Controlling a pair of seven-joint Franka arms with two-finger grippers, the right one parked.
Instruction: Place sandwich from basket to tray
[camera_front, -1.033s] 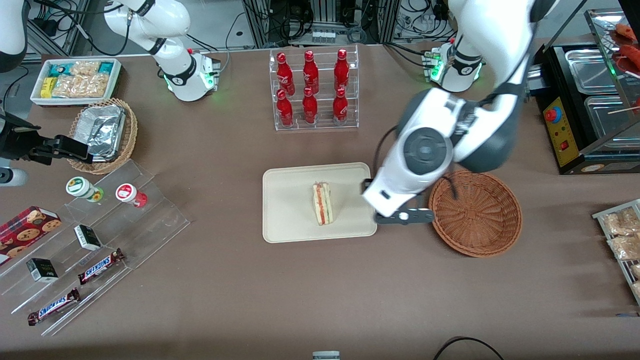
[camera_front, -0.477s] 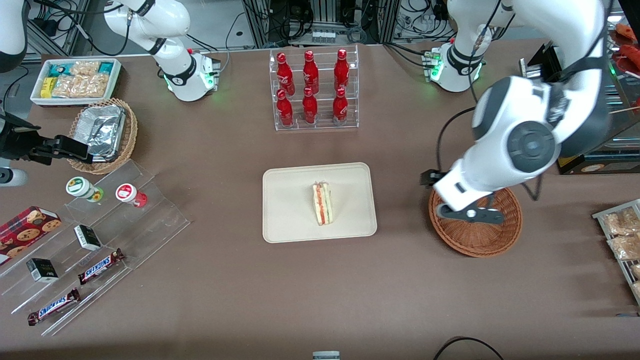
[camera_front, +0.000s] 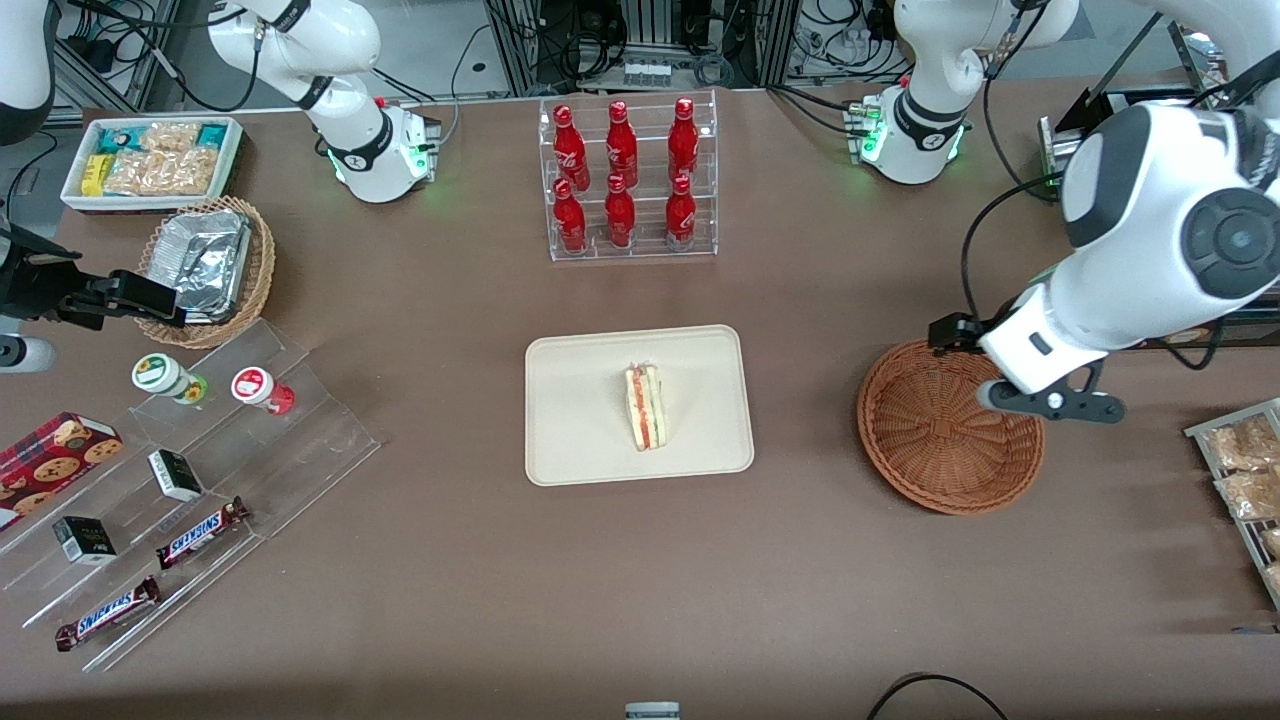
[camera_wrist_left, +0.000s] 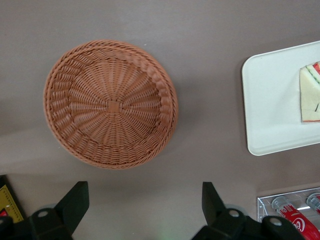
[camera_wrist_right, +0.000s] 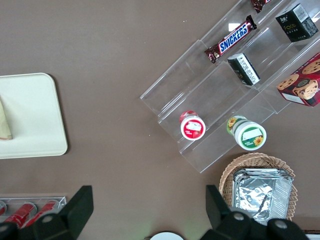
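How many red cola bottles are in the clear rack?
6. Upper row. Lower row, nearer the front camera. None looks hidden. Open gripper is over the basket rim.

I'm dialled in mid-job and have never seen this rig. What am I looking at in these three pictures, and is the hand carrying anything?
You see two white robot arms bolted to a brown table; only one works. The wide picture looks down from the front. The other two come from cameras on each arm's wrist, looking down past the black fingers.

In the middle lies a cream tray with the sandwich on it. The round brown basket, toward the working arm's end, has nothing in it. The working arm's hand hangs above the table just beside the basket, fingers spread wide, holding nothing.

Around these stand a rack of red bottles, chocolate bars on clear steps, and a foil container.
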